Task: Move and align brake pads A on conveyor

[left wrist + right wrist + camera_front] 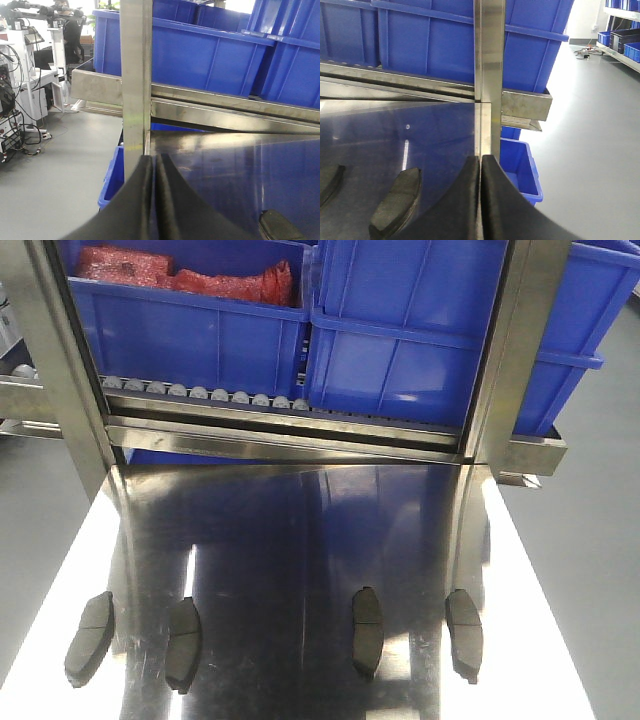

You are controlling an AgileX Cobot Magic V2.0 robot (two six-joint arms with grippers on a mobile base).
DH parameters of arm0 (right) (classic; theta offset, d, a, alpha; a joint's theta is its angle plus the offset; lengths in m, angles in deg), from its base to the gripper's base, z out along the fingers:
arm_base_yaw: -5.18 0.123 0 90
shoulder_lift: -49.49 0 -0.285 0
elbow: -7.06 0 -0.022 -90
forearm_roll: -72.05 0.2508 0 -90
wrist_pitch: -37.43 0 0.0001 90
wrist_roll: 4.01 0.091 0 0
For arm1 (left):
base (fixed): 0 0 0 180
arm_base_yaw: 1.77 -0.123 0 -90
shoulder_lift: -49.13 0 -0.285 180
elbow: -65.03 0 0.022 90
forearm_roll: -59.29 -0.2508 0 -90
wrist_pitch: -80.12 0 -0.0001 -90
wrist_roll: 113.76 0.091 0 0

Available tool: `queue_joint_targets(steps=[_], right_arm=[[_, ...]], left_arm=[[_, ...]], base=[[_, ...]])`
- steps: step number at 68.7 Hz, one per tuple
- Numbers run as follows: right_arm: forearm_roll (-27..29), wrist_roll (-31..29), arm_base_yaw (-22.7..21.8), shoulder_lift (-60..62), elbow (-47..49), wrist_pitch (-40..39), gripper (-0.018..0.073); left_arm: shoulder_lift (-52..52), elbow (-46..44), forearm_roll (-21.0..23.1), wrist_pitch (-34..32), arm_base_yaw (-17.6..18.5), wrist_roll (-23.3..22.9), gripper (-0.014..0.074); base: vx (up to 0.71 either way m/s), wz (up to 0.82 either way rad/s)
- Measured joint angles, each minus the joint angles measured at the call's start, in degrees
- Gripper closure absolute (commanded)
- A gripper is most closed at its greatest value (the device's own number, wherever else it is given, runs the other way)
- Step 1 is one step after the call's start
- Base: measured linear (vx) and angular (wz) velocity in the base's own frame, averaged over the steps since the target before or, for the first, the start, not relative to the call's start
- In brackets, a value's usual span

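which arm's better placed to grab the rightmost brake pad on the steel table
Right. The right end effector, shut, has that brake pad just to its left on the steel table. The left end effector sits by the left post, with only another pad at its view's edge.

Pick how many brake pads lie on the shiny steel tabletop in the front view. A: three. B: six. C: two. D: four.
D: four brake pads lie in a row on the steel tabletop, two toward the left and two toward the right.
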Motion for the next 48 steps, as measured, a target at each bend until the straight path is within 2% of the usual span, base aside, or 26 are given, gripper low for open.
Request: queue_joint_targets(steps=[48], right_arm=[[0.0, 0.0, 0.0, 0.0, 0.0, 0.0, 0.0571]], left_arm=[[0.0, 0.0, 0.0, 0.0, 0.0, 0.0, 0.0603]], base=[[0.0, 0.0]])
